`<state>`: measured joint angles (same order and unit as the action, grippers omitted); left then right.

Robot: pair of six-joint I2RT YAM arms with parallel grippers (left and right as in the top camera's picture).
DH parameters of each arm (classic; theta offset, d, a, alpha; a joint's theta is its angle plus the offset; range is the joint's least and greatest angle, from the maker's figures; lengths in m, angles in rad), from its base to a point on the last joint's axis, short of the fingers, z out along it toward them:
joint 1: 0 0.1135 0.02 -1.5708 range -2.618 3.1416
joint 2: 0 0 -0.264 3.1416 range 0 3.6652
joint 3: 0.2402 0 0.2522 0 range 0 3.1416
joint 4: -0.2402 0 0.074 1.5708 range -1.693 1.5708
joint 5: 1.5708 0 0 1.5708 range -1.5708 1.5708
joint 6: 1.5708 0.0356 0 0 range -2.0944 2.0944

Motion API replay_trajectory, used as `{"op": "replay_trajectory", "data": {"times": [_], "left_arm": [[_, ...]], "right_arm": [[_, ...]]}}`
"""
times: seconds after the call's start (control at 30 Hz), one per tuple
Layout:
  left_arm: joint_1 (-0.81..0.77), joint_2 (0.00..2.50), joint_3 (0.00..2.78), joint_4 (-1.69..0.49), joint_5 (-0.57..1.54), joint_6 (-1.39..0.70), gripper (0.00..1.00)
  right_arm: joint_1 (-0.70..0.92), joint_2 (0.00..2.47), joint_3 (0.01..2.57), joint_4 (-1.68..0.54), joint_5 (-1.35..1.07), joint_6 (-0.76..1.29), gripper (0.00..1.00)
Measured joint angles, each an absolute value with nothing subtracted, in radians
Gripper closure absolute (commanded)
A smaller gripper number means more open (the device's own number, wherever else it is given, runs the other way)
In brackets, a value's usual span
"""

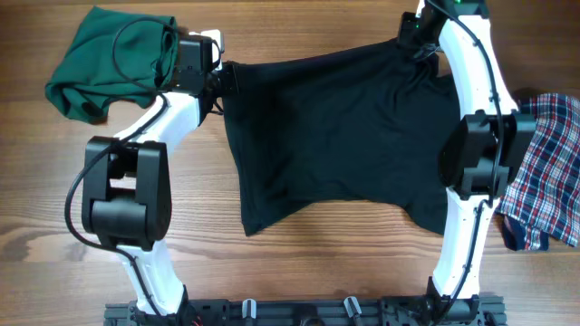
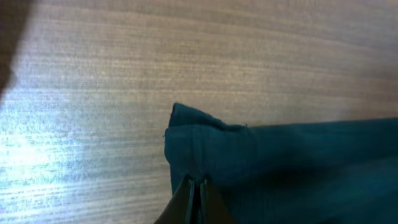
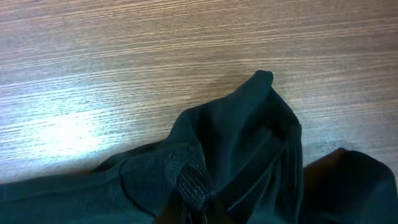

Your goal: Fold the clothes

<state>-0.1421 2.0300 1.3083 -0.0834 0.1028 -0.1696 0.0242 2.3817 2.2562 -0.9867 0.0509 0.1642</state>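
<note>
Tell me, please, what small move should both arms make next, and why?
Probably lower both far corners towards the near side and let go: the left tool and right tool each pinch one corner of the dark shirt, which lies spread flat, unfolded.

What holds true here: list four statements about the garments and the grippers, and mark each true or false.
1. The left gripper is shut on a corner of the dark shirt. True.
2. The green garment lies folded flat in the table's middle. False: it lies bunched at the far left.
3. The right gripper hangs open over bare wood. False: it is shut on the dark shirt's fabric.
4. A plaid garment lies beside the right arm. True.
</note>
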Motion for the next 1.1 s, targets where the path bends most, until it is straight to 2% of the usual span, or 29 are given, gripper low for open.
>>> {"op": "replay_trajectory", "data": {"times": [0.3, 0.57, 0.77, 1.1], "left_arm": [[-0.143, 2.008, 1.309, -0.219, 0.129, -0.17, 0.96], [-0.145, 1.938, 1.309, -0.274, 0.155, -0.17, 0.96], [-0.152, 1.901, 1.31, -0.395, 0.17, -0.17, 0.96], [-0.219, 1.901, 1.31, -0.483, 0.189, -0.17, 0.96]], "right_arm": [[0.017, 2.375, 2.256, -1.085, 0.136, 0.209, 0.96], [-0.043, 2.353, 2.256, -1.135, 0.139, 0.238, 0.96], [-0.044, 2.317, 2.256, -1.227, 0.14, 0.25, 0.96], [-0.101, 2.317, 2.256, -1.336, 0.131, 0.302, 0.96]]}}
